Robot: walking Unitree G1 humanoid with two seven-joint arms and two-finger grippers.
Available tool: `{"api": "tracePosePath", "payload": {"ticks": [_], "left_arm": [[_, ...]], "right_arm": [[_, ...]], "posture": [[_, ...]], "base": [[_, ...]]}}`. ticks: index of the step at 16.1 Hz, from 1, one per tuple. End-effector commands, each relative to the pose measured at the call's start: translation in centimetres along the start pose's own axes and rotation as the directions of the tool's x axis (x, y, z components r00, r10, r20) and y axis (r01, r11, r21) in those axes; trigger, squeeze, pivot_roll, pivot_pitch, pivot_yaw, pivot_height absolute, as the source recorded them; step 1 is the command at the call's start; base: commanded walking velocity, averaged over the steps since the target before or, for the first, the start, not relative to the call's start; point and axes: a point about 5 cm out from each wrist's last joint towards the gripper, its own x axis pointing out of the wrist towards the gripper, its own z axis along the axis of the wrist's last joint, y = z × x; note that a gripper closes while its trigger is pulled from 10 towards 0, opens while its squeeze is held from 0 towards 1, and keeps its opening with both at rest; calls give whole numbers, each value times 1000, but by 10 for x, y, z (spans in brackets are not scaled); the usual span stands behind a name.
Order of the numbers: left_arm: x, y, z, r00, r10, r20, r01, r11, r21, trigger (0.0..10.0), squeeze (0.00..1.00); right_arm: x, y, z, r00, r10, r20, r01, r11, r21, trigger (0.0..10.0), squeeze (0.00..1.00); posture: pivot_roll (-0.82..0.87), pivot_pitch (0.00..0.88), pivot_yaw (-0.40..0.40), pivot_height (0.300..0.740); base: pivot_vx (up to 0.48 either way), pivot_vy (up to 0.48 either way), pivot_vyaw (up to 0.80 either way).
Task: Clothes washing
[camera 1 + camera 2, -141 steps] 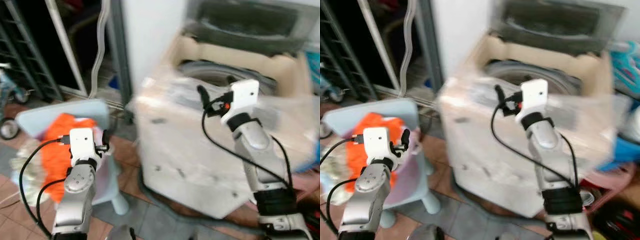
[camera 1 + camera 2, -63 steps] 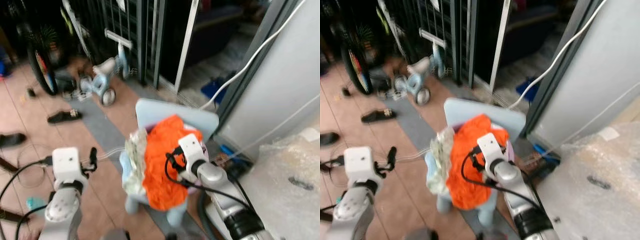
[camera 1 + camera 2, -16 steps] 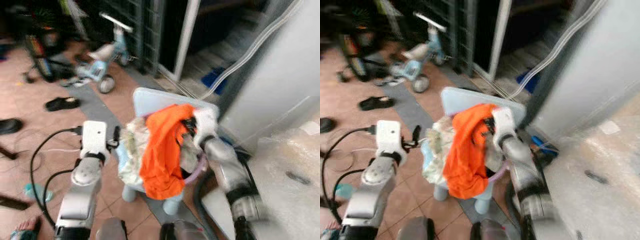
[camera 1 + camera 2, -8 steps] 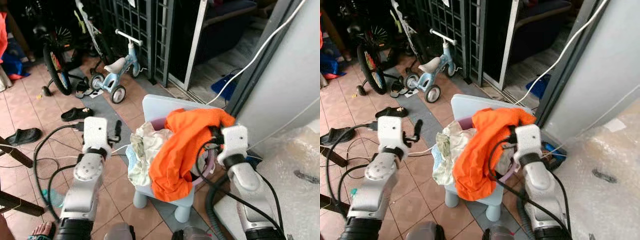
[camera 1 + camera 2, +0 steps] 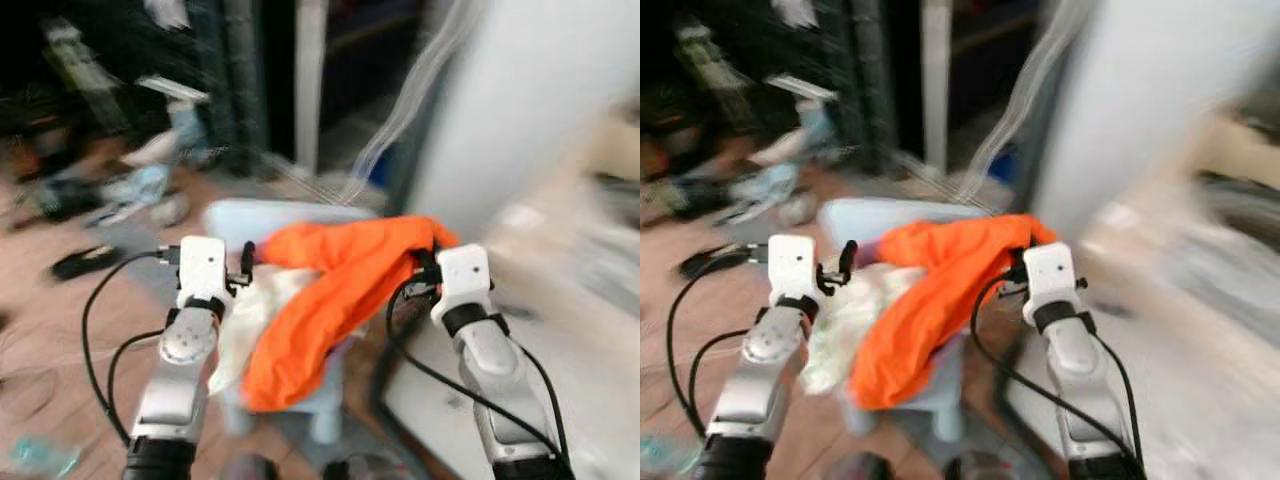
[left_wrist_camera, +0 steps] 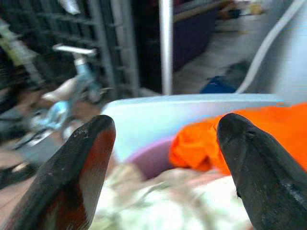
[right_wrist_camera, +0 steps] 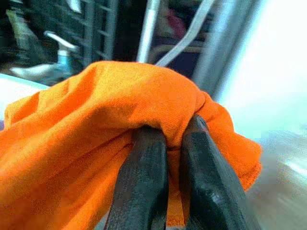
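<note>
The orange garment hangs in the middle of my head view, one end bunched high at centre right, the rest trailing down to the lower left over the pale blue chair. My right gripper has its two black fingers pressed together on a fold of that cloth, the fabric wrapped over their tips. Below the garment, a pale, light-coloured heap of clothes lies on the chair, left of centre. My left gripper is raised at the left of centre, just beside that heap, fingers spread wide apart and holding nothing. At the upper left a small blue tricycle stands blurred on the brown floor; a pale wall fills the upper right.
</note>
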Motion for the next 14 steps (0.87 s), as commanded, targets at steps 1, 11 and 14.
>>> {"api": "tracePosePath", "payload": {"ticks": [1,11,14], "left_arm": [[-1,4,-2,1000,17,-9,-17,1000,10,10000,0],[0,-2,1,1000,6,28,-5,999,-38,10000,0],[1,-1,4,999,-11,42,13,999,-53,10000,0]], "right_arm": [[4,4,11,999,19,41,-19,1000,-2,10000,0],[17,5,28,993,44,110,-39,998,-44,10000,0],[33,-15,54,973,-82,214,104,990,-97,10000,0]], "posture": [[-51,0,-1,740],[-43,0,-23,740],[-51,0,-5,740]], "base": [[0,-266,-769],[0,0,-397],[0,0,-800]]}}
